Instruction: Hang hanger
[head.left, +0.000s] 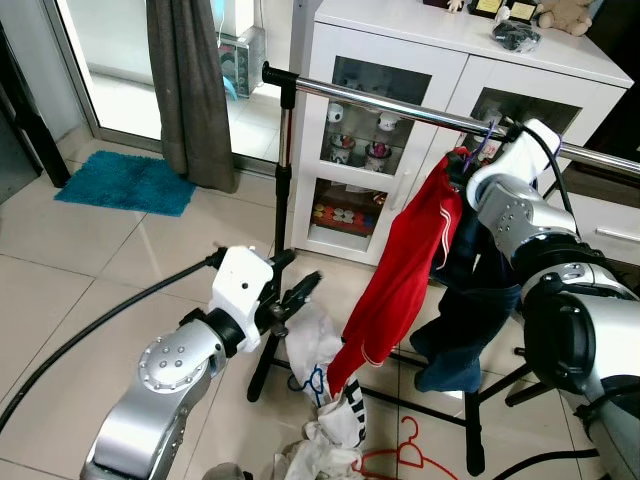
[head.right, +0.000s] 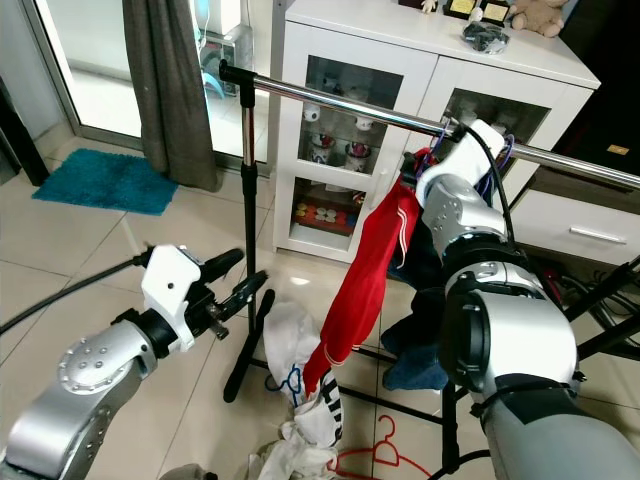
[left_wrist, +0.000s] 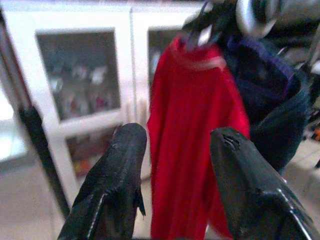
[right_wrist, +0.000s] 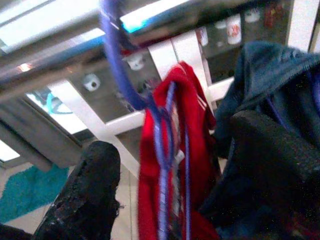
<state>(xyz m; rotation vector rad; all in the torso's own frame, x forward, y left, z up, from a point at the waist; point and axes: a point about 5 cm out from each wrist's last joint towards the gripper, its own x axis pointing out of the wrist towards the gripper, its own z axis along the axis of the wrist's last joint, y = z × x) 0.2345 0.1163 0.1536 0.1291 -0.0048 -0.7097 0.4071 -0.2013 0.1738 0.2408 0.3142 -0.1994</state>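
Right tool (right_wrist: 165, 185) straddles purple hanger (right_wrist: 162, 150), hook (right_wrist: 117, 65) up over rail (head.left: 400, 108).

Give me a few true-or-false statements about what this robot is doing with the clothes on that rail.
1. A red garment hangs from the shiny metal rail. True.
2. The left gripper clamps the red garment. False: its fingers are open, apart from the cloth.
3. The right gripper is up at the rail by the blue hanger hook. True.
4. The white glass-door cabinet stands in front of the rail. False: it stands behind it.
5. A red wire hanger lies on the tiled floor. True.
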